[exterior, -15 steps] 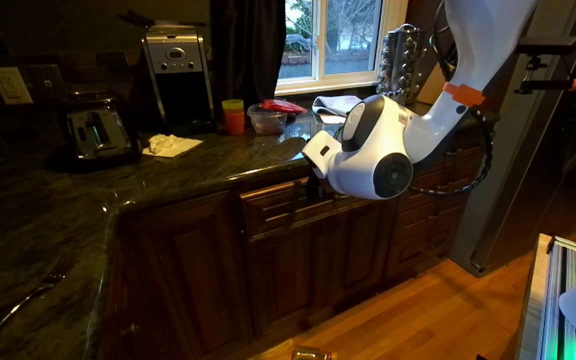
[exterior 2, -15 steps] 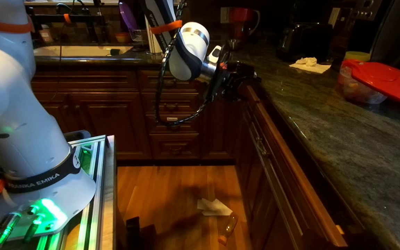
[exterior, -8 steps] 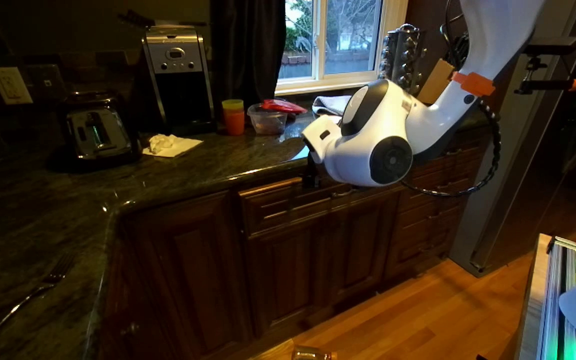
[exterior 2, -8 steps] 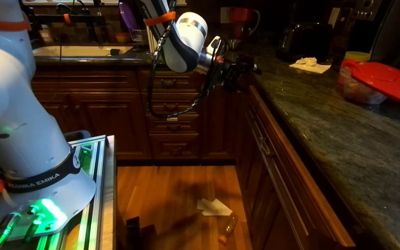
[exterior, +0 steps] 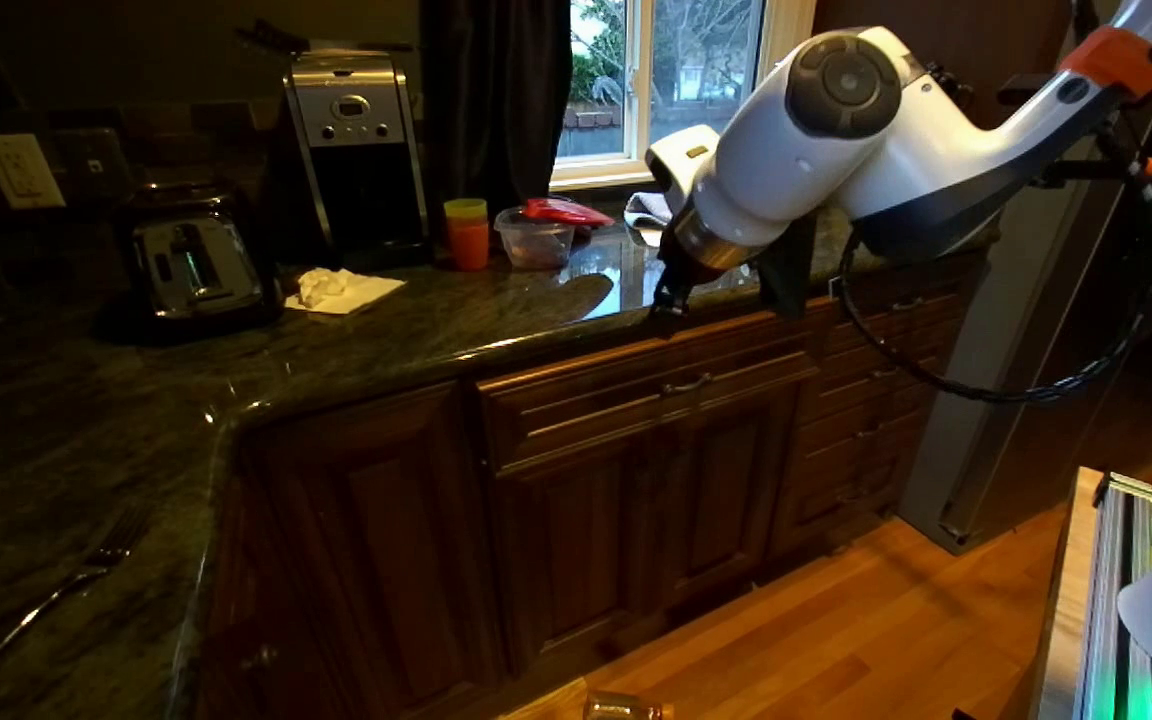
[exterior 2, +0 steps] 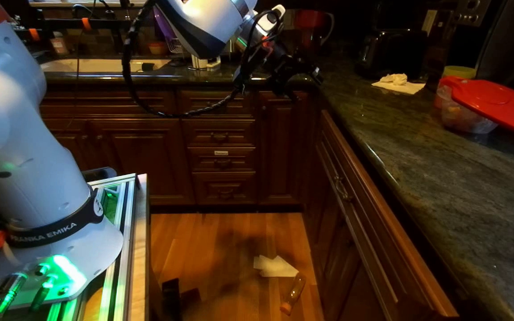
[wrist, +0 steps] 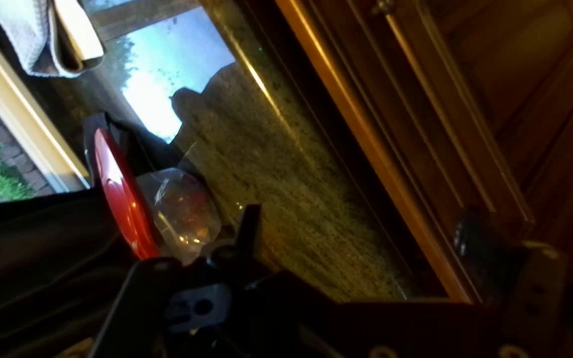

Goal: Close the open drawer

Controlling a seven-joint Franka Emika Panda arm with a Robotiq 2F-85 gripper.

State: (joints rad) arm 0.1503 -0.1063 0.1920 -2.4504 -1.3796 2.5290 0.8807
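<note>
Below, a bottle [exterior 2: 293,292] lies beside paper [exterior 2: 276,267]; drawer [exterior 2: 370,214] stands ajar.

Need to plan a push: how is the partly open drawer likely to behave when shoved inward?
The drawer will probably feel stiff, since it looks like panelled wood. Being wide, it may skew if pressed far from the handle near its middle. It likely has room to slide inward, as a dark gap shows between it and the counter.
</note>
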